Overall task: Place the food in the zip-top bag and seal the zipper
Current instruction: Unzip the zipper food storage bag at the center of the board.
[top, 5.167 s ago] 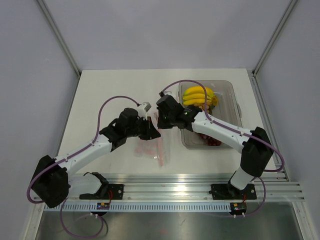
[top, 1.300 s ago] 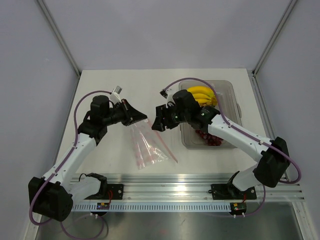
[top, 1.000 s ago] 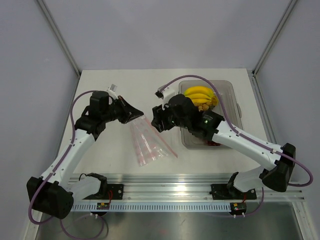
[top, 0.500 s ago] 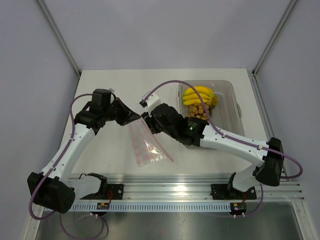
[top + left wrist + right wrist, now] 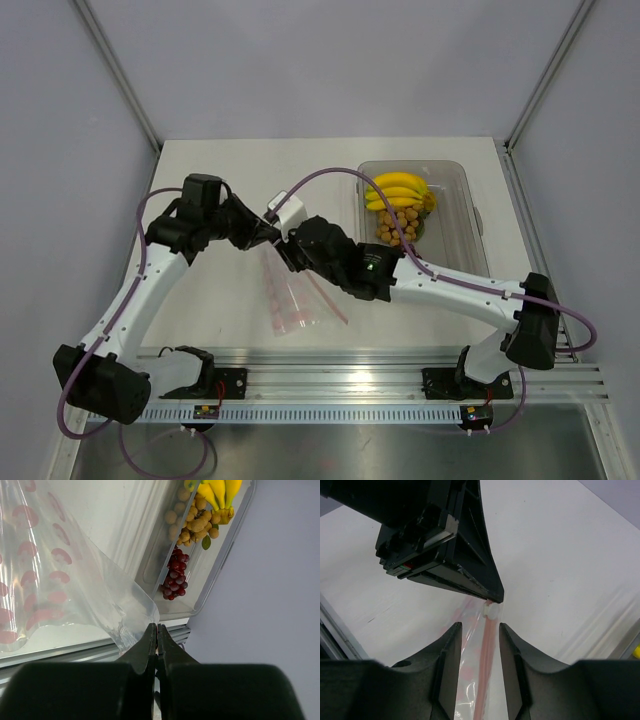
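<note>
The zip-top bag (image 5: 298,297), clear with pink-red dots, hangs from my left gripper (image 5: 264,236), which is shut on its top corner (image 5: 145,615). My right gripper (image 5: 479,630) sits just below the left fingers, open. Its fingers stand on either side of the pink zipper (image 5: 488,650), with a gap each side, under a small white slider (image 5: 492,611). The bag holds nothing. Yellow bananas (image 5: 397,188) and tan-orange round fruits (image 5: 397,222) lie in the tray. The dark red grapes (image 5: 174,578) show in the left wrist view; in the top view my right arm hides them.
The rigid clear tray (image 5: 462,205) stands at the right of the white table. My right arm (image 5: 450,290) reaches across in front of it to the bag. An aluminium rail (image 5: 340,385) runs along the near edge.
My right gripper has swung left from beside the tray to the bag's top under the left fingers, and its jaws have opened and now stand round the zipper. The left gripper kept hold of the bag.
</note>
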Robot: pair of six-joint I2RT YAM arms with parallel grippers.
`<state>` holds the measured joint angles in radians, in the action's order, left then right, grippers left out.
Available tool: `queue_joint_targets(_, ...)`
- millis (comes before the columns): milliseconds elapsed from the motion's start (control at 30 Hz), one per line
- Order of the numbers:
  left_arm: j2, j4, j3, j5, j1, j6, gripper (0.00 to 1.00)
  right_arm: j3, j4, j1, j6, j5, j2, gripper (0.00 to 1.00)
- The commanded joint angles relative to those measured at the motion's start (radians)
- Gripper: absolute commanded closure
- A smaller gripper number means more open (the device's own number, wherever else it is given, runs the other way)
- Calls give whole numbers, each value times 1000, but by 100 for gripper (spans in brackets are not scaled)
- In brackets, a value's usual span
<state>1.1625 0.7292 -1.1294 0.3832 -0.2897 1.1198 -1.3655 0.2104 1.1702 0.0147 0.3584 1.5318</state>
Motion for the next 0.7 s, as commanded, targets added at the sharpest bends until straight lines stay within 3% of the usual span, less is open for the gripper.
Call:
queue_joint_targets(0, 2, 12, -49, -15, 0, 23, 100, -15, -45, 19, 27, 45, 31, 58)
queue_joint_targets(667, -6, 16, -36, -10, 0, 25, 100, -47, -78, 26, 34, 100, 83, 80)
